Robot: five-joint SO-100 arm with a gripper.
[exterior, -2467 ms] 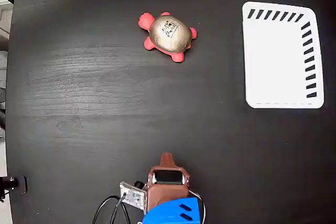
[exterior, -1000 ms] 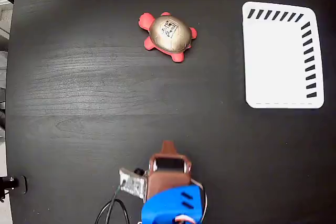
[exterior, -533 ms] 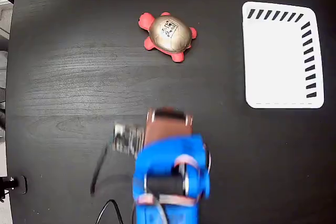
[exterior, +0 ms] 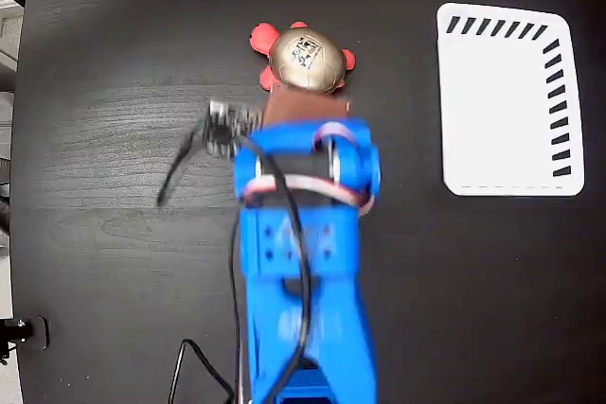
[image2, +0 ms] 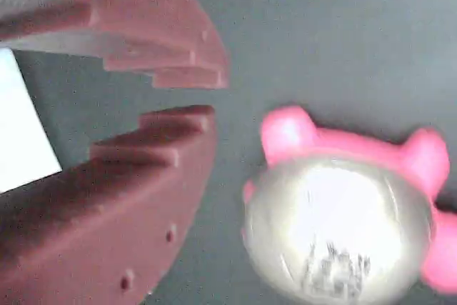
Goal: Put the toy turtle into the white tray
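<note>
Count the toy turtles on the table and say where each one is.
1. The toy turtle lies near the table's far edge in the fixed view, partly covered by the arm, left of the white tray.

Seen from the fixed view overhead, the blue arm (exterior: 305,253) is smeared by motion blur and runs off the bottom edge, covering the lower legs of the toy turtle (exterior: 305,56) and partly hiding the gripper beneath it. In the wrist view, the turtle (image2: 343,219) is soft and out of focus, its shell washed to a pale glare, the printed mark unreadable, its lower edge and right side cut off by the frame. The gripper (image2: 187,98) fingers (image2: 128,198) run out at the left and top edges. Only a sliver of the white tray (image2: 21,133) shows at the left edge.
</note>
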